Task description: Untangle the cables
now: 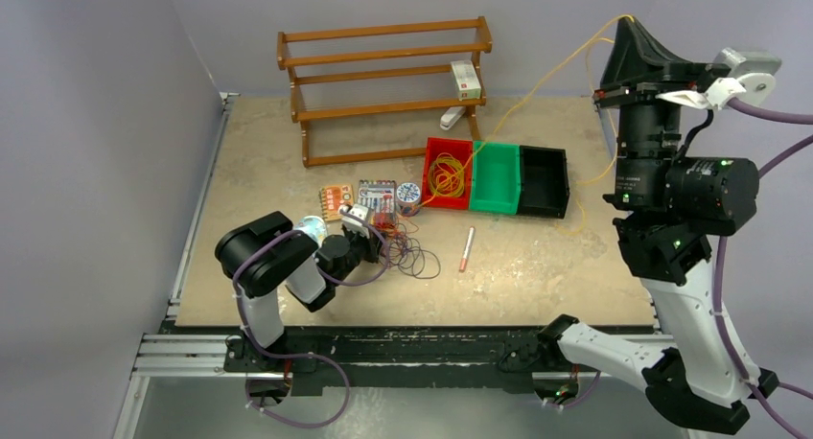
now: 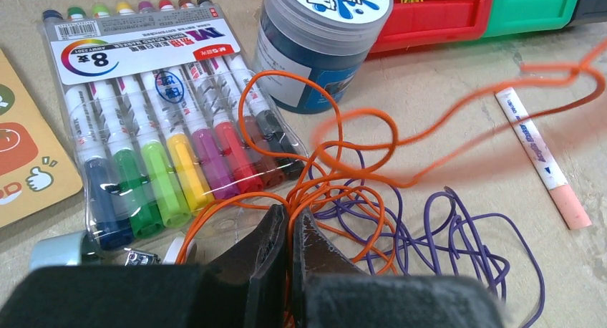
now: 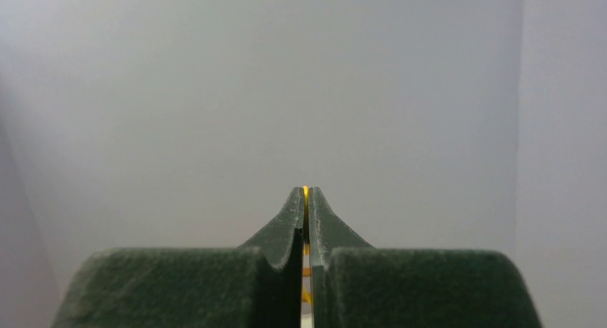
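Nearest the bases, the left gripper (image 2: 288,215) lies low on the table (image 1: 537,276), clenched on strands of the orange cable (image 2: 336,192) at the near edge of the knot. The grip seems placed there to pin or draw out the orange wire alone, since the purple cable (image 2: 429,235) is heaped just to its right and crosses under the orange loops. One orange loop rises blurred toward the right, off the surface.

A little farther, a pink-tipped pen (image 2: 544,156) lies to the right of the knot, apart from it. On the left the marker pack (image 2: 164,127) lies flat, with orange loops resting over its right edge, and a blue jar (image 2: 315,41) stands just beyond, so any pull must free the wire without dragging these along. An orange card (image 1: 336,199) lies left of the pack.

Farther again, three bins stand side by side: the red bin (image 1: 451,205) holds the heaped yellow cable (image 1: 444,178), while the green bin (image 1: 496,178) and black bin (image 1: 544,180) look empty, probably one for each colour.

The right gripper (image 3: 306,192) is raised high at the far right, closed tight on a yellow strand that runs down into the red bin; holding it up likely lets that loop lift out of the heap. A wooden rack (image 1: 383,75) stands at the far edge.
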Controlling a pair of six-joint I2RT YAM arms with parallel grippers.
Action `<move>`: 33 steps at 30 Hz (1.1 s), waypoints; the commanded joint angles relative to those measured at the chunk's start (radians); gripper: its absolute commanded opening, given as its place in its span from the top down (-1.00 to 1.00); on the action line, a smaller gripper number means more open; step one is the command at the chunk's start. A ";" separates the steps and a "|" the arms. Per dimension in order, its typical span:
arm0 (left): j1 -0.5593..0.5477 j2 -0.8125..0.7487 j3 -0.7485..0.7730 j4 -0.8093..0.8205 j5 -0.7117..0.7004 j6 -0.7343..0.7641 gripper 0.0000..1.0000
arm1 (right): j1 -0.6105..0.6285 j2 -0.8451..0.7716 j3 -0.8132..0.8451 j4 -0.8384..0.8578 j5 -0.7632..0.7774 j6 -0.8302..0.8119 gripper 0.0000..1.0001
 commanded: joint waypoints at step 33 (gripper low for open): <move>-0.048 -0.340 0.000 -0.407 -0.087 -0.051 0.16 | 0.005 -0.042 -0.017 0.060 0.126 -0.094 1.00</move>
